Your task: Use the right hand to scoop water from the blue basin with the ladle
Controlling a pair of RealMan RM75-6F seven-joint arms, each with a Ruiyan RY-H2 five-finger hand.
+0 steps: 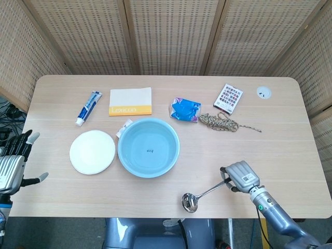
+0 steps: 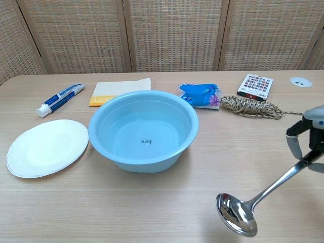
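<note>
Far left, off the desk (image 1: 280, 150) edge, I find my left hand (image 1: 13, 163) with fingers spread apart and nothing in it; it shows only in the head view. On the desk proper, leftmost is a toothpaste tube (image 1: 89, 108) lying at a slant toward the back; in front of it a white plate (image 1: 92, 151) lies flat, just beside the blue basin (image 1: 148, 147) — whether the two rims touch I cannot tell. Behind the basin lies a cream booklet (image 1: 130, 101) with an orange band, and a small white tag shows at the basin's back-left rim. The basin stands upright near the desk's middle, with shallow clear water in it and a small dark mark visible on its bottom. Right of it, toward the back, are a blue plastic packet (image 1: 185, 109), a bundle of twine (image 1: 220, 122), a patterned card box (image 1: 228, 97) and a round white cable port (image 1: 264, 93). The ladle (image 1: 204, 195) is front right, well apart from the basin, its bowl (image 2: 236, 214) tilted downward near the desk's front edge; in the chest view it appears to be off the surface — not certain. My right hand (image 1: 239, 176) grips the ladle's handle end, fingers (image 2: 293, 143) curled about it.
</note>
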